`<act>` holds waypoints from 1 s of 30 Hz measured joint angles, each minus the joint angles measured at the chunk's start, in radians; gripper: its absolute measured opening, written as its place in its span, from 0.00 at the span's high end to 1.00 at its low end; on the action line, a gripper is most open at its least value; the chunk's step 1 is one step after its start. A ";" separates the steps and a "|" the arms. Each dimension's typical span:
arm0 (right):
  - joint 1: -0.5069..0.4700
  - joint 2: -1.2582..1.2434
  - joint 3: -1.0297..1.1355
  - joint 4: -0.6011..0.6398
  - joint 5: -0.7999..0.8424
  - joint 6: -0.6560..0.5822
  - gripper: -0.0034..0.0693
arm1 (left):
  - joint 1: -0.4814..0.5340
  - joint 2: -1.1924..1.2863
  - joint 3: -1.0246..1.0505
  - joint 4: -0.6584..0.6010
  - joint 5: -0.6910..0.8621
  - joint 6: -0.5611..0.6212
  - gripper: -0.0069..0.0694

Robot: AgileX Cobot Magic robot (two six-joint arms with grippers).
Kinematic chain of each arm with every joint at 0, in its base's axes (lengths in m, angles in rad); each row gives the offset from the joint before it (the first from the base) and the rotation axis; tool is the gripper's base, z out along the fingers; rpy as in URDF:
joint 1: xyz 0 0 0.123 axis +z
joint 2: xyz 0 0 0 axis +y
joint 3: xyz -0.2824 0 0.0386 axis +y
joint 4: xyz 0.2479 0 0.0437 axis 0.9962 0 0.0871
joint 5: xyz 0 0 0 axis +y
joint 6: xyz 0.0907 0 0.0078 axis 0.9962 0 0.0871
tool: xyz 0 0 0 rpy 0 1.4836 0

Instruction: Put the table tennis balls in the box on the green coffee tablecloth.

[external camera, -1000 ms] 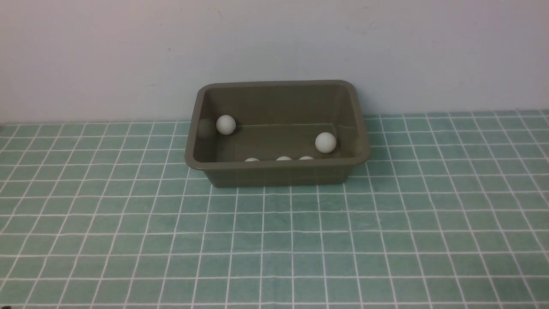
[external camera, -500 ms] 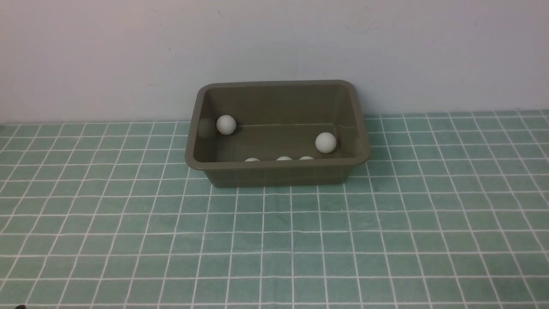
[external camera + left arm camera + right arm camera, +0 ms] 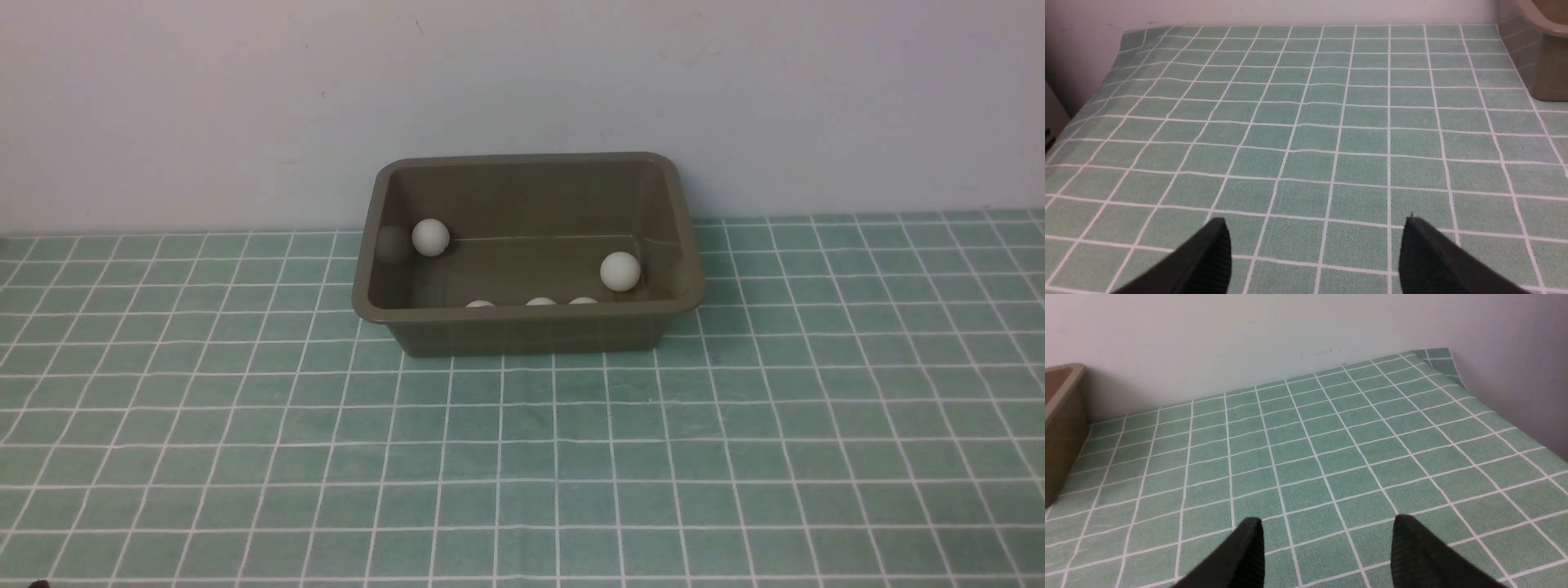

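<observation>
- The box [image 3: 529, 253] stands on the green cloth [image 3: 522, 457] near the back wall, about in the middle, so both arms can reach it equally.
- All five balls I can count are already inside the box: one ball [image 3: 430, 237] lies by the left wall, one ball [image 3: 620, 271] lies near the right wall, and three more [image 3: 540, 301] show only their tops behind the front wall.
- They rest on the floor of the box and the walls keep them from rolling out; no ball is seen on the cloth in any view.
- The left hand [image 3: 1314, 249] hangs low over bare cloth, its fingers spread wide with nothing between them. A corner of the box is seen far to one side.
- The right hand [image 3: 1327, 547] is also over bare cloth, its fingers apart and empty. The box edge is at the border of its view.
- I judge that the task is finished and that the arms are parked away from the box, so they do not disturb it.
</observation>
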 joint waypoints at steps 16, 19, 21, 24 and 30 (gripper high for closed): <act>0.000 0.000 0.000 0.000 0.000 0.000 0.42 | 0.000 0.000 0.000 0.000 0.000 0.000 0.26; 0.006 0.000 0.000 0.000 0.000 0.000 0.42 | 0.000 0.000 0.000 0.000 0.000 0.000 0.26; 0.033 0.000 0.000 0.000 0.000 0.000 0.42 | -0.003 0.000 0.000 0.000 0.000 0.000 0.26; 0.065 0.000 0.000 0.000 0.000 0.000 0.42 | -0.010 0.000 0.000 0.000 0.000 0.000 0.26; 0.089 0.000 0.000 0.000 0.000 0.000 0.42 | -0.010 0.000 0.000 0.000 0.000 0.000 0.26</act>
